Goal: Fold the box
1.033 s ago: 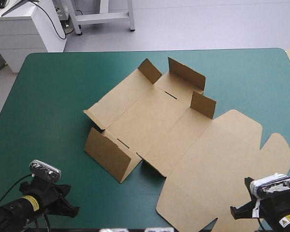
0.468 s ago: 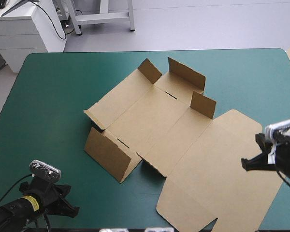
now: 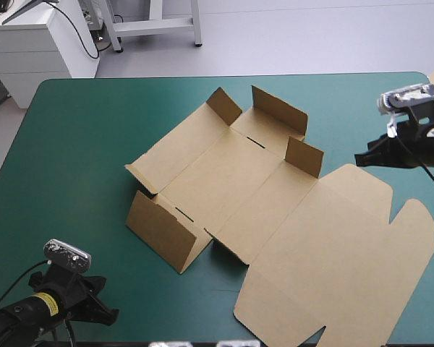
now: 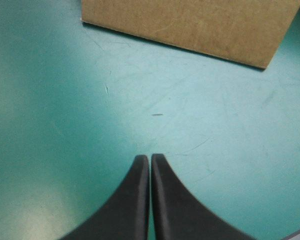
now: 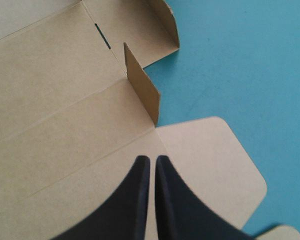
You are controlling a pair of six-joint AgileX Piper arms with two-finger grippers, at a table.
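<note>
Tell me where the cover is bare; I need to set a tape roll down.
Widest: the teal-green cover between the box and the table's left edge. Also the far strip, and the near-left patch between the box's raised wall and the left claw. Crowded: middle and near right, under the box; the right claw hangs over the lid.

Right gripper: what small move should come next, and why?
Probably lower the right gripper toward the small upright flap just ahead of it. Its fingers are shut, it hangs over the lid's rounded corner, holding nothing, and the box lies mostly flat with that flap untucked.
</note>
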